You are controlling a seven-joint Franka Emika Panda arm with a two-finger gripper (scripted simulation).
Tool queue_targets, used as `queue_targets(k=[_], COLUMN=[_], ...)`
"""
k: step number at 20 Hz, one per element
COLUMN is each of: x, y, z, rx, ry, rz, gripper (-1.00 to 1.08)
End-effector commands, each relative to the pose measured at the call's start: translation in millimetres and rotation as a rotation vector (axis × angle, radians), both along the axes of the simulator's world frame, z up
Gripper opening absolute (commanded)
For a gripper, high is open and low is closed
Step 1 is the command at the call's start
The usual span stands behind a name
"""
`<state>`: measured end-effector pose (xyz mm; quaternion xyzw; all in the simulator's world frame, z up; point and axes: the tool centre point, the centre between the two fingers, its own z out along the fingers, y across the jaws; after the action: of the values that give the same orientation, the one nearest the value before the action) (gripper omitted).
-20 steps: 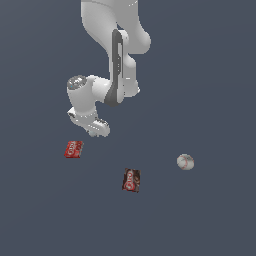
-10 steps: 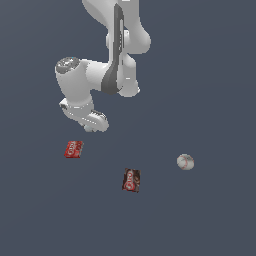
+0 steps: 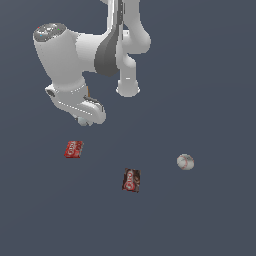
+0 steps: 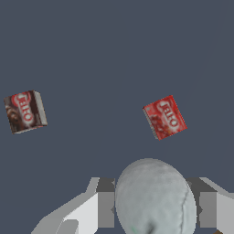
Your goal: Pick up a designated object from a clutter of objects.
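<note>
The gripper (image 3: pixel 89 119) is clasping the pale ball (image 4: pixel 155 196) between its 2 fingers. The lift is calling for an even squeeze and a straight rise, clear of the red packet (image 3: pixel 74 149).

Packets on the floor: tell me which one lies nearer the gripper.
The red packet, just below the gripper at the exterior view's left. The dark brown packet lies farther off, toward the white baseball.

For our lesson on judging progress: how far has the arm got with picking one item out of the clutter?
Done: the gripper appears closed on a pale ball, with a finger at either side. In hand: the ball is held clear of the floor, judging by the wrist view. Left: little beyond holding it. The red packet, dark brown packet and white baseball lie untouched.
</note>
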<state>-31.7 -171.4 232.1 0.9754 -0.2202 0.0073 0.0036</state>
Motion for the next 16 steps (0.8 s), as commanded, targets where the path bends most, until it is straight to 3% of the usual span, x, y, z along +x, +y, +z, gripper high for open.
queue_targets(k=[1, 16], x=[8.8, 54.1], y=[1.6, 7.5], z=[22.6, 121.4], rx=[0.001, 0.009], ry=[0.003, 0.011], rz=[0.002, 0.010], gripper=[-1.00, -1.00])
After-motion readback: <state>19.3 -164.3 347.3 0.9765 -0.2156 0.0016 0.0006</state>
